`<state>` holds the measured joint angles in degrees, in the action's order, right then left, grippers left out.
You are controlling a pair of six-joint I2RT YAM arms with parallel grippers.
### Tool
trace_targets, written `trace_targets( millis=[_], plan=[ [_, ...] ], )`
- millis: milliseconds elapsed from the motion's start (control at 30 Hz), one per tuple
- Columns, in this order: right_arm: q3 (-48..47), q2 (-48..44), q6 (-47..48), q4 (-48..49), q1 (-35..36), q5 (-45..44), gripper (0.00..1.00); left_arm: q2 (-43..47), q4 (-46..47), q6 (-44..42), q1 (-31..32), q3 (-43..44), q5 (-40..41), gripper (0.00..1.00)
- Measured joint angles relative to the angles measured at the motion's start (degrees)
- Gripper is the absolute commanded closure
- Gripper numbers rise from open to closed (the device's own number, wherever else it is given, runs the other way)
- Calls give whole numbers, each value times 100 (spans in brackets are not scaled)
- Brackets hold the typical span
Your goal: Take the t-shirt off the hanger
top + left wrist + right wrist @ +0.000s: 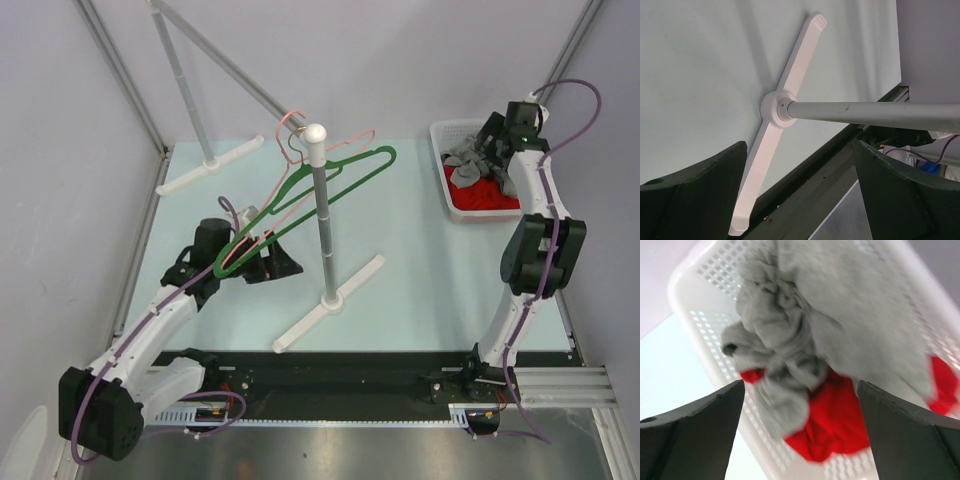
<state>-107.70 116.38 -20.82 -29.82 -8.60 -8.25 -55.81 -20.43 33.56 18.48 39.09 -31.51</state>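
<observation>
A green hanger (330, 186) and a pink hanger (262, 235) hang bare on the white rack pole (322, 215). A grey t-shirt (478, 158) lies crumpled on a red garment (482, 195) in the white basket (441, 130) at the back right; in the right wrist view the grey t-shirt (805, 325) and the red garment (840, 420) fill the basket (705, 305). My right gripper (496, 140) is open just above them, holding nothing. My left gripper (272, 262) is open and empty, low beside the pink hanger's end, facing the rack foot (775, 130).
The rack's other post, with a white foot (208, 165), stands at the back left. The rack pole (870, 112) crosses the left wrist view. The black front rail (330, 375) runs along the table's near edge.
</observation>
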Motion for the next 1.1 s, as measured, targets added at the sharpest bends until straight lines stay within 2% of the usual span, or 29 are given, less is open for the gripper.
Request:
trace_targets(
  millis=[233,333,433,600,700,900,1100],
  plan=[
    [1305,-1545,-20,-151,33,-417,0,138,101,90,284,-157,-13,6],
    [2083,-2317,-151,-142,323,-448,0,369,297,201,323,-433,0,7],
    [2883,-3016,-321,-68,984,-341,0,551,605,402,400,-815,2,8],
    [4363,-4116,-846,160,2796,-52,0,664,1276,765,719,-1478,61,7],
    [5077,-4721,-1244,387,3622,55,0,916,1646,1005,785,-1897,118,7],
    [6957,-6352,-2168,1123,5042,-63,0,2203,2013,1357,802,-2719,293,7],
    [8861,-8251,-3021,1652,5298,-284,0,4157,1799,1635,804,-3362,568,6]
  ],
)
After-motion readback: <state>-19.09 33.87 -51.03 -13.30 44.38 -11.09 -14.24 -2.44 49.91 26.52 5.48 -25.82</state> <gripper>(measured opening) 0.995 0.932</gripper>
